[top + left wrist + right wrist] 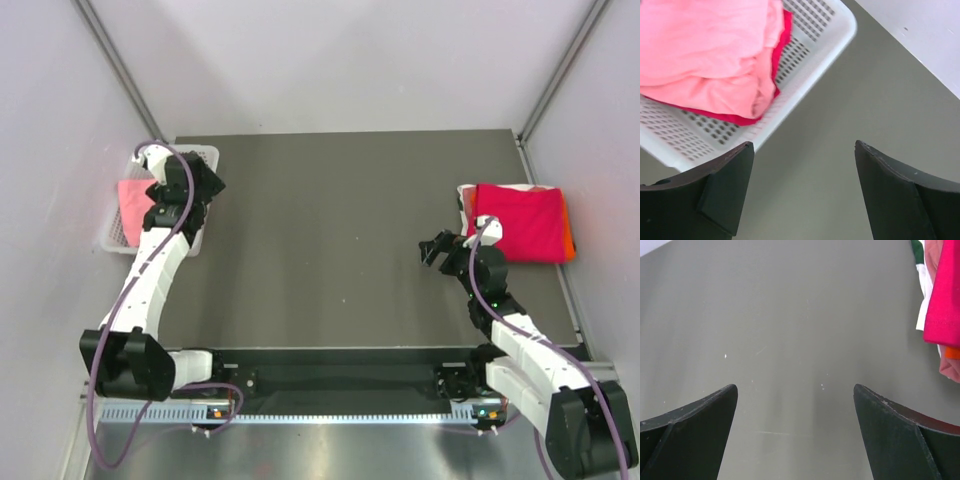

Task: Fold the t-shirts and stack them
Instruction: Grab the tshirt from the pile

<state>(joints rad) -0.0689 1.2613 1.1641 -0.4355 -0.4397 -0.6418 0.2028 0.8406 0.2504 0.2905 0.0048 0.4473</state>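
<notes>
A: What step is going on?
B: Fetching the next tee, I'm guessing. The left gripper [804,147], fingers apart and empty, is hovering beside the white basket [812,55] at far left, where a salmon-pink t-shirt [705,55] is lying crumpled over a crimson one [784,30]. It's needing to reach in and pinch.
A: The right gripper [795,387]?
B: Also gaping, empty, near the folded stack [520,222] at right. Both piles are hiding their shirt counts.

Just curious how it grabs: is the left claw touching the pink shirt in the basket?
Apart. The left wrist view shows the open left gripper, with white basket rim lying between its fingers and the salmon-pink t-shirt.
</notes>
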